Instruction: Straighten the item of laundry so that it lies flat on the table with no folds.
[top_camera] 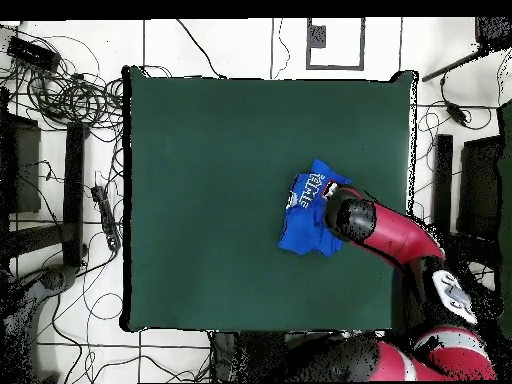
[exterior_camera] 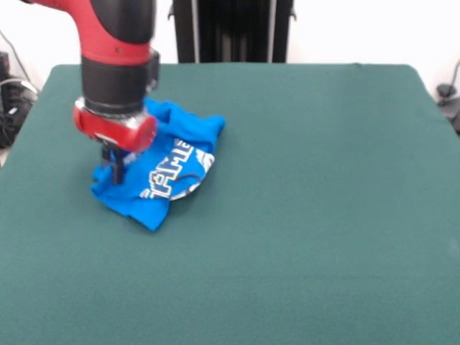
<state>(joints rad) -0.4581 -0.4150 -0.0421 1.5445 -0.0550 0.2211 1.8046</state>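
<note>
Shirt point(exterior_camera: 162, 169) sits bunched on the desk point(exterior_camera: 302, 215), well short of flat. In the front view it lies toward the left and far part of the green cloth; in the overhead view it sits right of centre, nearer the robot's side. Fabric is heaped and doubled over itself. Only part of the white lettering shows, slanted and broken by folds. Sleeves and hem cannot be told apart from here.

Arm point(exterior_camera: 118, 65) comes down over the left side of the heap as the front view has it. Gripper point(exterior_camera: 115, 164) is down at cloth level at that edge, with blue fabric around its tips. I cannot tell whether it is clenched on the cloth or released; the wrist body hides most of it, and the overhead view shows only the top of the arm over the shirt.

Judgement: the work is at an early spreading step, the arm positioned to take or drag one edge of the bundle. Little of the task looks done, since several layers are stacked.

Next move, as I read it, calls for a lift and a pull of the cloth toward the left edge of the desk in the front view. Taking several layers at once would likely just slide the whole bundle along.
</note>
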